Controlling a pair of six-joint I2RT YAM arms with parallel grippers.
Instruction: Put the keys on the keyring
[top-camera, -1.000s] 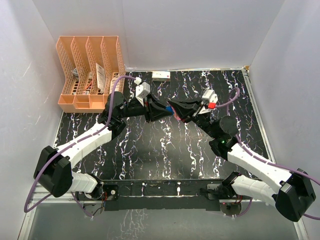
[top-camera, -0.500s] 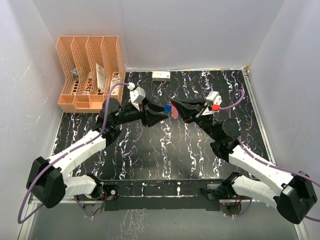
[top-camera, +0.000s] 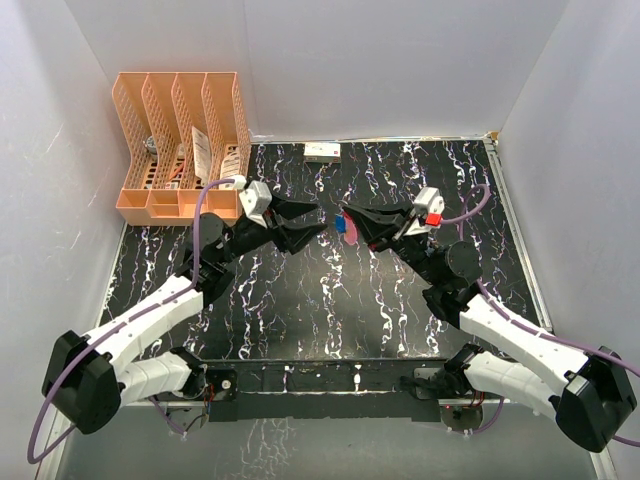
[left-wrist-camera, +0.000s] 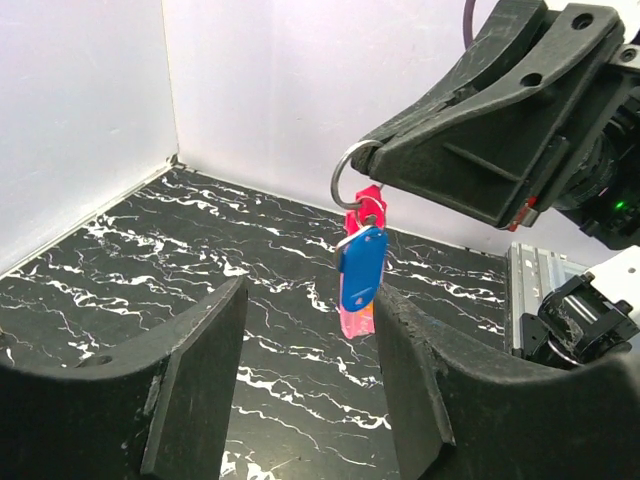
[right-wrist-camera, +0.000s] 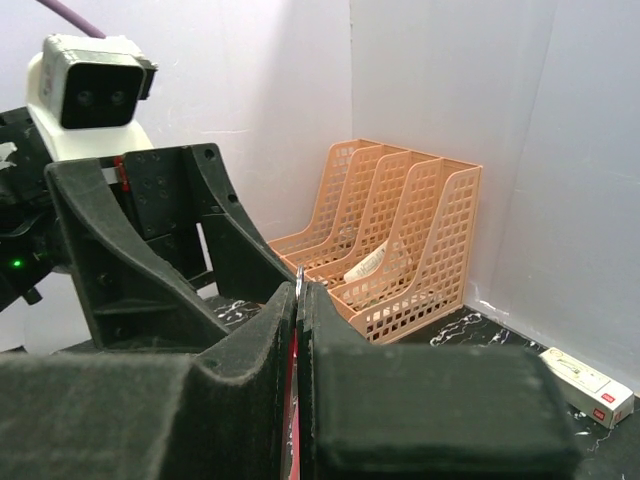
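My right gripper is shut on the keyring, a thin metal ring held above the table. Its red-pink strap hangs down from the ring. A blue-headed key hangs on the ring in front of the strap. In the right wrist view only the ring's edge and a sliver of red strap show between the closed jaws of the right gripper. My left gripper stands open just left of the key, touching nothing. In its own view, the left gripper has the key hanging beyond the gap between its fingers.
An orange file rack with papers stands at the back left, and shows as the rack behind the left arm. A small white box lies against the back wall. White walls close in the black marbled table on both sides.
My left gripper has opened, let go of the blue key and drawn back to the left. The key now hangs from the ring in my right gripper, which has barely moved.
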